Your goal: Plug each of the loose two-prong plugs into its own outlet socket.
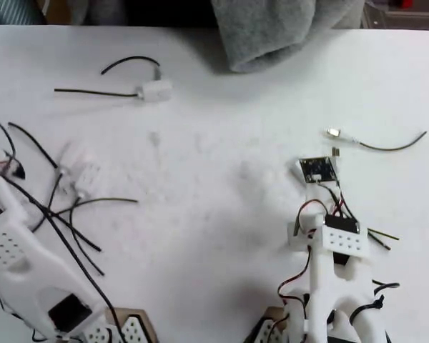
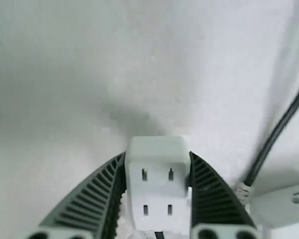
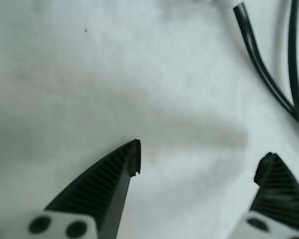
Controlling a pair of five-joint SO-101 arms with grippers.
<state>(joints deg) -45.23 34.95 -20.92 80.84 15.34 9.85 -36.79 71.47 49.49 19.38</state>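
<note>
My left pincer is clamped on a white outlet socket; my right pincer hangs wide apart over the white table, black cables nearby.

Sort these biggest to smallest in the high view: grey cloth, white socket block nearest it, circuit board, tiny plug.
1. grey cloth
2. circuit board and white socket block: about alike; the board may be nearer the camera, so I won't rank them
3. tiny plug
</note>
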